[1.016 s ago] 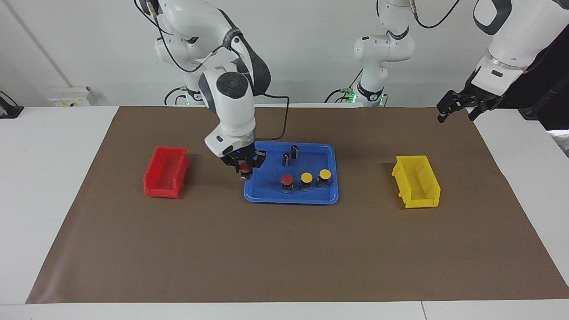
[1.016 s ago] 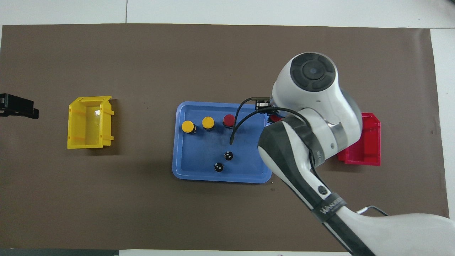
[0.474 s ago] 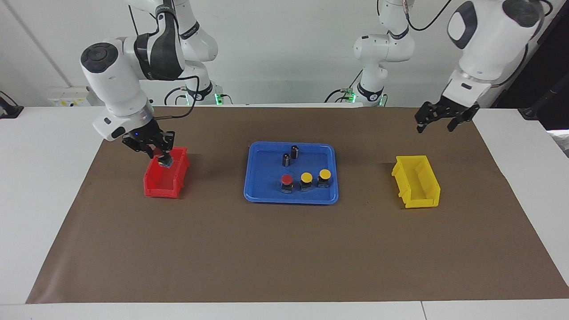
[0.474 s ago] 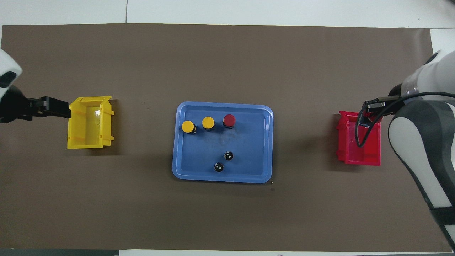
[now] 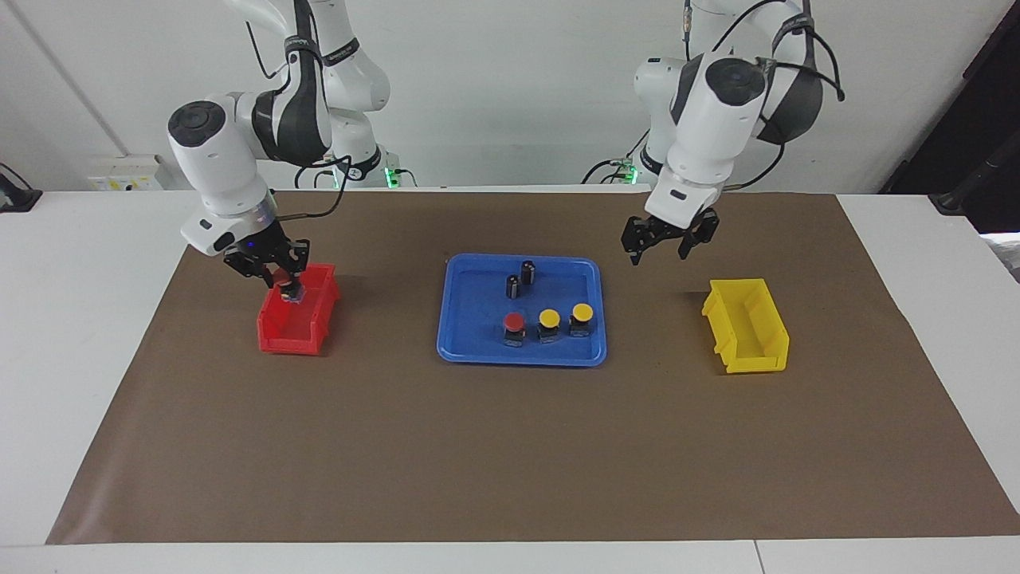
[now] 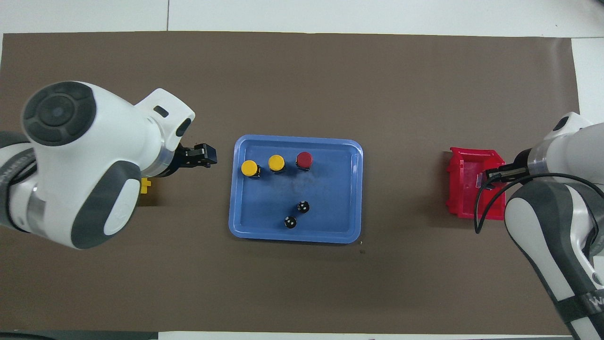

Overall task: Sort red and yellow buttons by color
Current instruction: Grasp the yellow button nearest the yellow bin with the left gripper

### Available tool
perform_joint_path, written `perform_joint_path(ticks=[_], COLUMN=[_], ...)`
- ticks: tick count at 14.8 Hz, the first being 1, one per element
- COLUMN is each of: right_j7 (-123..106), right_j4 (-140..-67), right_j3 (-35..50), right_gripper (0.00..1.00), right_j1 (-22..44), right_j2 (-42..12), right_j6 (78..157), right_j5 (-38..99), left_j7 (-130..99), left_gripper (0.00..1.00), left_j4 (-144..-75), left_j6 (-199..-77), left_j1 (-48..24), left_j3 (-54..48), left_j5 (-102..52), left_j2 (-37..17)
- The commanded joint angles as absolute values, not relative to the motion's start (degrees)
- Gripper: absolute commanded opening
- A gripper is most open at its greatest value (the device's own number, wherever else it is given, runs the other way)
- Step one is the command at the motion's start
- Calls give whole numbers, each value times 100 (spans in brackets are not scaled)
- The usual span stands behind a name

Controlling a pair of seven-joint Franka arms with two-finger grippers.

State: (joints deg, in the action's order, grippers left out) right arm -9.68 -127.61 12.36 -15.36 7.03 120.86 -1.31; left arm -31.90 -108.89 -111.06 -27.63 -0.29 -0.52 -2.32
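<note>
My right gripper (image 5: 280, 281) is gripping a red button (image 5: 283, 279) over the red bin (image 5: 296, 323) — my left gripper (image 5: 668, 241), fingers apart, is hanging between the blue tray (image 5: 470, 351) and the yellow bin (image 5: 749, 327). The other red button (image 5: 514, 322) and two yellow buttons (image 5: 549, 319) are sitting in the tray.

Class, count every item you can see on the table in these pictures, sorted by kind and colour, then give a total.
Red buttons: 2, one in the blue tray, one in the right gripper over the red bin
Yellow buttons: 2
Dark cylinders: 2
Blue tray: 1
Red bin: 1
Yellow bin: 1
Total: 9
</note>
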Motion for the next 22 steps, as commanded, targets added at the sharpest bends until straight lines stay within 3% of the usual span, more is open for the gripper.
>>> perform_joint_path(ticks=[1,8,13,14,15,16,19,22], right_j7=[-1116,-1037,-1046,-1037,-1037,-1072,-1125,-1081], right_j4=[-13261,-13833,-13975,-13992,-13983,-13957,-13494,-12038], right_j3=[1309,1310,1310,1310,1310,1310,1310,1318], right_gripper=[21,22,26,34,51,64,64,65], right_j1=[-1635,-1582,-1582,-1573,-1573,-1573,-1600,-1573], right_j2=[905,747,782,791,791,782,669,344], right_j6=[12523,13428,13509,13509,13509,13500,13020,11668], right_j5=[0,9,9,9,9,9,0,-9], left_j7=[-3822,-4402,-4482,-4526,-4718,-4955,-5080,-5045], left_gripper=[83,78,75,56,11,2,2,2], left_j4=[-10881,-10907,-10933,-10942,-10951,-10960,-10794,-10531], left_j6=[-11670,-12401,-12481,-12472,-12498,-12498,-12428,-11877], left_j1=[-3180,-3384,-3489,-3524,-3542,-3542,-3525,-3463], left_j3=[70,62,62,62,70,62,70,70], left_j5=[-88,-88,-88,-88,-88,-88,-88,-97], left_j2=[-719,-1379,-1538,-1538,-1538,-1538,-1538,-1337])
